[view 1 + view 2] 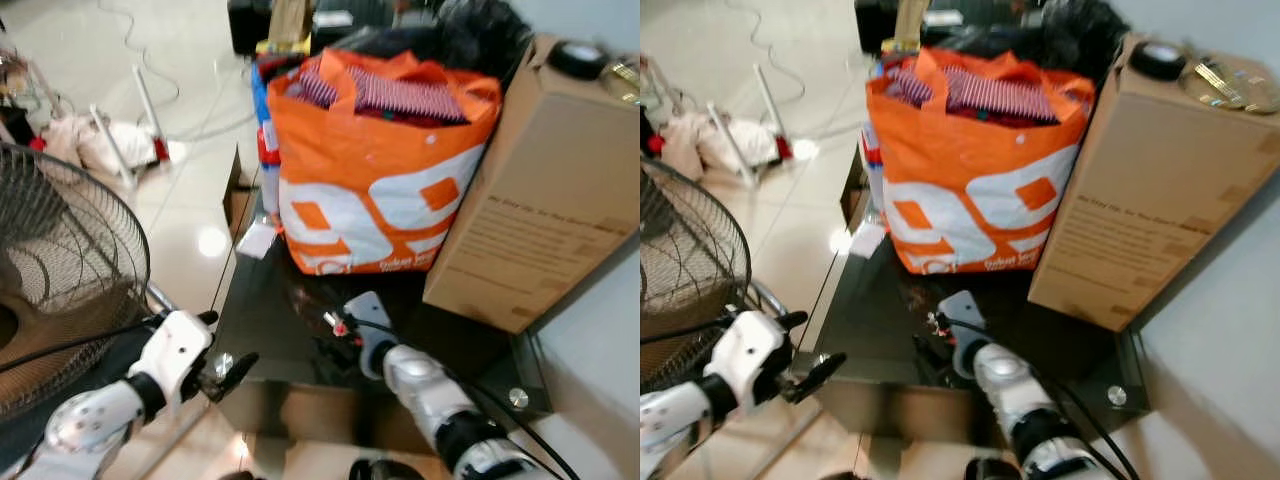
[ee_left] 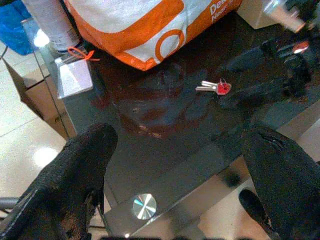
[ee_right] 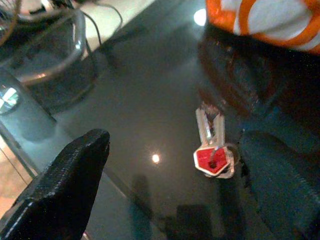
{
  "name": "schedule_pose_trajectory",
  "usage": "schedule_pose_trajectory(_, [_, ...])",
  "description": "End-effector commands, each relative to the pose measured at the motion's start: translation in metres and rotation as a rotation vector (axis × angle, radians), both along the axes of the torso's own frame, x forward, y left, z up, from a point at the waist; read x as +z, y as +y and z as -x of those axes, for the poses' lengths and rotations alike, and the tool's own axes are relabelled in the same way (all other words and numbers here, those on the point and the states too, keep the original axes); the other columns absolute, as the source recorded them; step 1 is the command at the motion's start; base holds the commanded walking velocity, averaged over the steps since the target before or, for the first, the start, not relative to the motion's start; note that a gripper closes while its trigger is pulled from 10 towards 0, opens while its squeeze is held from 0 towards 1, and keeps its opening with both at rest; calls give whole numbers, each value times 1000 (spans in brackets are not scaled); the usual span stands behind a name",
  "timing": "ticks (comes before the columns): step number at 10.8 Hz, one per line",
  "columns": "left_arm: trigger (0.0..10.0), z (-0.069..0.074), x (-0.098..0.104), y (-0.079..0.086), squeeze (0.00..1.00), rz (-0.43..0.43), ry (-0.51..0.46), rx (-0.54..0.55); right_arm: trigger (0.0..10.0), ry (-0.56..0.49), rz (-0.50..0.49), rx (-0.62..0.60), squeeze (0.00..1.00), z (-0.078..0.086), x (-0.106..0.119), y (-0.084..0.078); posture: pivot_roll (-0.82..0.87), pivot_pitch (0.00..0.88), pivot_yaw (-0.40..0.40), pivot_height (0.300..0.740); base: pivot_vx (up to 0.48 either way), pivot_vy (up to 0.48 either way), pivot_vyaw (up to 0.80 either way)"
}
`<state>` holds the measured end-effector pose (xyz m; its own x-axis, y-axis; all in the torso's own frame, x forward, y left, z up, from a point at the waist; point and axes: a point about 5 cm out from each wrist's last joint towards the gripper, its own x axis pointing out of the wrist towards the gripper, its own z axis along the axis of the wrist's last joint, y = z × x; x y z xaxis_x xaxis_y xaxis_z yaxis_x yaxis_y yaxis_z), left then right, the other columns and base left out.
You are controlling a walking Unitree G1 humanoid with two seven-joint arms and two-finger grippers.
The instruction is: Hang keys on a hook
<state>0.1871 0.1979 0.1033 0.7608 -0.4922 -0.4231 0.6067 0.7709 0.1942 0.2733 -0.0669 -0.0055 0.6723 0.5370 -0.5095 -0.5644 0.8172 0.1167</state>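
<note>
Where the dark glass table [image 2: 165, 165] is reflecting the room, the keys [image 3: 212, 145] are lying flat on it: two silver blades side by side, joined at a red head with a small ring. They are also showing in the left wrist view [image 2: 215, 87] as a small silver and red shape on the glass.

Behind the keys an orange and white bag [image 1: 375, 180] is standing on the table, stuffed with striped cloth. To its right a tall cardboard box [image 1: 545, 190] is leaning close against it. A white tag [image 2: 74, 77] with an orange tie is lying on the glass near the bag's left corner. Off the table's left edge a wire fan guard [image 1: 60, 270] is standing on the pale tiled floor [image 1: 180, 100], and cables and white rods are lying farther back.

The right gripper [image 3: 192, 185] is hovering low over the glass with its fingers spread wide, one black finger [image 3: 65, 190] well to one side of the keys and the other just beside the red head, not clearly touching it. The keys are lying between the two fingers, nearer one than the other. The left gripper [image 1: 225, 375] is hanging at the table's near left corner, its fingers [image 2: 70, 180] also spread wide and holding nothing, well apart from the keys.
</note>
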Motion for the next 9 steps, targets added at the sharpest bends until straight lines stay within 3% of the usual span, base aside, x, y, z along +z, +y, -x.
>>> schedule_pose_trajectory(1, [10000,3,5,2,180,0,3,-2,10000,9,29,-17,0,0,-3,-1,96,159,-26,740,0,0,0])
schedule_pose_trajectory(2, [10000,7,5,1,180,-1,13,-2,9333,20,17,-37,0,1,-4,2,104,160,-30,740,0,0,0])
schedule_pose_trajectory(3, [10000,9,6,1,176,-2,18,-1,4235,21,-11,-65,0,0,-4,5,112,162,-35,740,0,0,0])
schedule_pose_trajectory(5, [10000,13,8,4,184,-9,27,9,3373,14,-19,-154,0,-3,-3,9,122,167,-36,740,0,0,0])
schedule_pose_trajectory(6, [10000,14,9,5,184,-12,30,12,2314,12,-5,-156,0,-2,-3,13,125,166,-36,740,0,0,0])
schedule_pose_trajectory(7, [10000,15,10,5,184,-13,32,13,2039,14,2,-156,0,-1,-4,16,129,165,-35,740,0,0,0])
schedule_pose_trajectory(9, [10000,15,11,5,184,-15,33,14,0,3,50,-170,0,2,-6,20,135,161,-32,740,0,0,0])
